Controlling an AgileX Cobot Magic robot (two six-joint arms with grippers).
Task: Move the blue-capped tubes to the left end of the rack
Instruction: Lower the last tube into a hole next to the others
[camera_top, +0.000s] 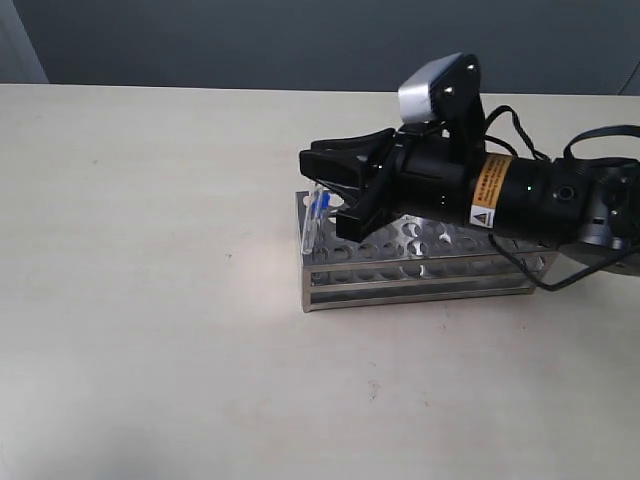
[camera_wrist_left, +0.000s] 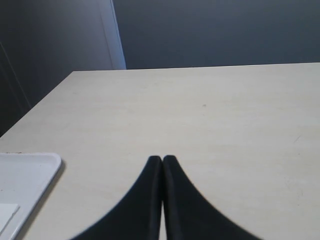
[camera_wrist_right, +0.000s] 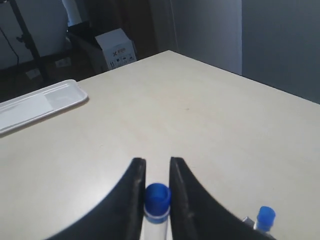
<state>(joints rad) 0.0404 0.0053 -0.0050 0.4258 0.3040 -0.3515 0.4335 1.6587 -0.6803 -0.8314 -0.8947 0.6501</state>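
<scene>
Jaws of the right gripper (camera_wrist_right: 157, 161) are pinched on a blue-capped tube (camera_wrist_right: 157, 197) at the left end of the rack (camera_top: 420, 272); left gripper (camera_wrist_left: 162, 159) squeezed together, empty.

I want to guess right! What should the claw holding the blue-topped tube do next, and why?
Probably straighten and lower the tube into the rack, then open the right gripper: it grips a blue-capped tube that is still held up, tilted, over the left end of the rack.
</scene>
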